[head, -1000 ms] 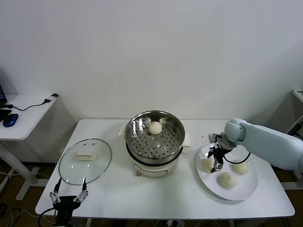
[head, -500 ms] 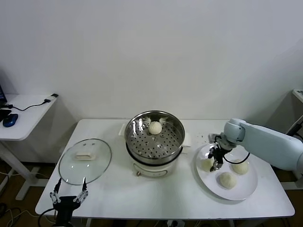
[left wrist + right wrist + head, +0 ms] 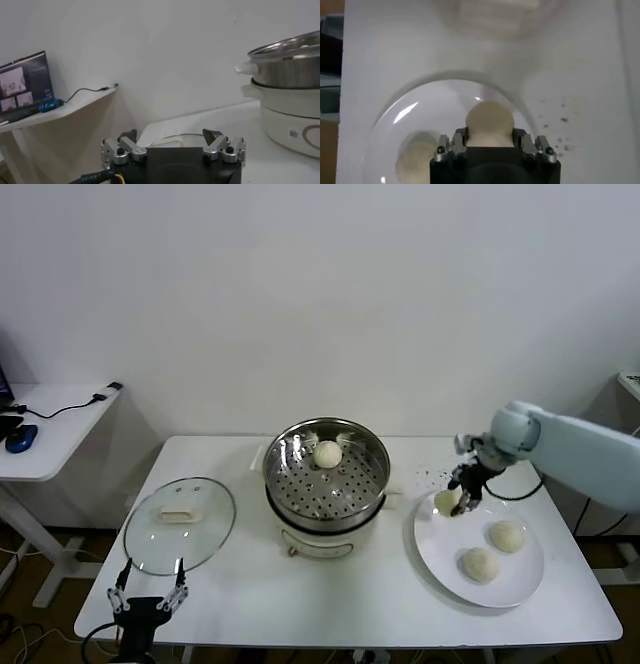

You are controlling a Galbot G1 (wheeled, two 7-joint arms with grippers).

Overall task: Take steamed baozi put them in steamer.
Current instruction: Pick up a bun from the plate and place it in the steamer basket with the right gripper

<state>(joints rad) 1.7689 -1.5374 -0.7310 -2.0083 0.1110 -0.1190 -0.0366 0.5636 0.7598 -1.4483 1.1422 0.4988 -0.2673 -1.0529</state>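
My right gripper (image 3: pixel 455 504) is shut on a cream-white baozi (image 3: pixel 446 501) and holds it just above the left rim of the white plate (image 3: pixel 440 556). In the right wrist view the baozi (image 3: pixel 488 121) sits between the jaws over the plate (image 3: pixel 395 130). Two more baozi (image 3: pixel 506 535) (image 3: pixel 479 564) lie on the plate. One baozi (image 3: pixel 328 453) rests at the back of the steel steamer (image 3: pixel 285 479), left of the plate. My left gripper (image 3: pixel 146 588) is open and parked at the table's front left edge.
A glass lid with a white handle (image 3: pixel 180 524) lies flat left of the steamer. The steamer's white pot base (image 3: pixel 295 120) shows in the left wrist view. A side desk (image 3: pixel 50 424) with a laptop stands at far left.
My right gripper has risen off the plate with a baozi in it, moving up and slightly back. The left arm has not moved.
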